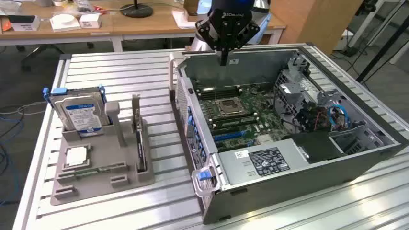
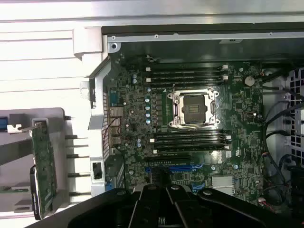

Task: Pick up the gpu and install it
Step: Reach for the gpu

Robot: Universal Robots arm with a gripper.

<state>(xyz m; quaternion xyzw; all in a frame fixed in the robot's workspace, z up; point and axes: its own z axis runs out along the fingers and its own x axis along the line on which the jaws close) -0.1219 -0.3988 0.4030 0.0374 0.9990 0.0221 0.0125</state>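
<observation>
A: Jaws, closed together and empty, hang over the case [image 1: 288,191] rim.
B: And the gpu [image 1: 139,146]?
A: Upright in its holder [image 1: 96,179] on the tabletop [image 1: 115,72], beside the case, well apart from the jaws.

On one desk [image 1: 128,72] stand one open computer case [image 1: 307,187] and one grey holder [image 1: 96,184]. The holder carries one hard drive [image 1: 80,114] and one graphics card [image 1: 138,139]. The board [image 1: 259,120] inside has one processor socket [image 1: 228,106].
</observation>
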